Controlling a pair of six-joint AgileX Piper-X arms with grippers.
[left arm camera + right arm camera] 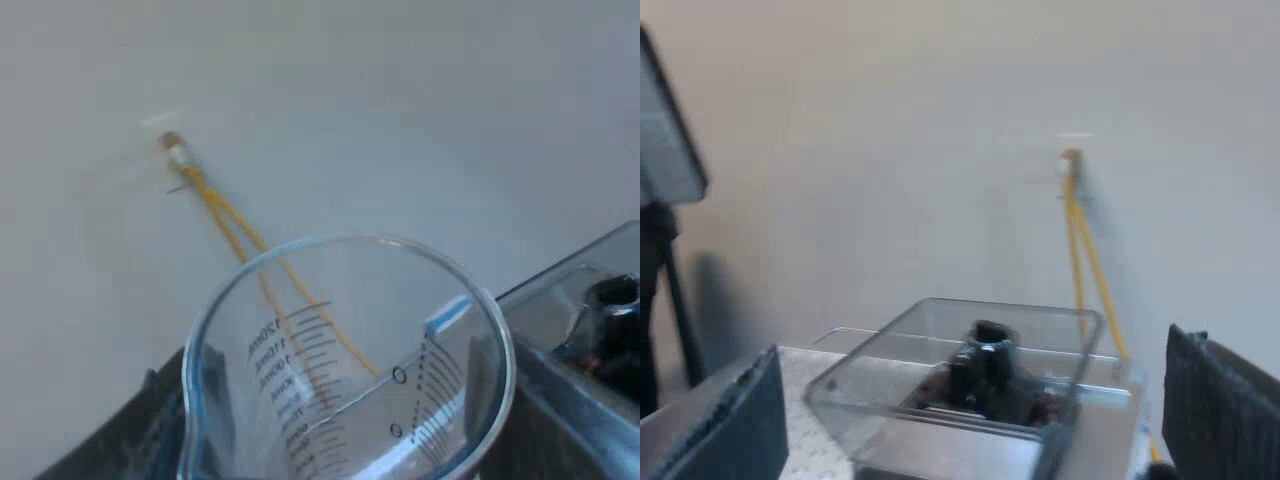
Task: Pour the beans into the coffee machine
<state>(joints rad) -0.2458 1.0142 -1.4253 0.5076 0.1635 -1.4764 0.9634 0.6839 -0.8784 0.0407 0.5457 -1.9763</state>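
My left gripper (340,425) is shut on the clear measuring glass (350,350), whose rim and printed scale are close up; I see no beans in the part of the glass that shows. The glass hangs beside the machine's clear bean hopper (590,300). In the right wrist view the hopper (940,350) sits on the espresso machine's top (840,365), with a dark centre piece (985,360) and a few brown beans around it. My right gripper (970,355) is open, its fingers (730,420) wide apart, level with the hopper and facing it.
A plain pale wall stands behind the machine, with a yellow cord (1080,240) fixed to it and hanging down toward the hopper. A dark panel on a stand (665,160) rises beside the machine.
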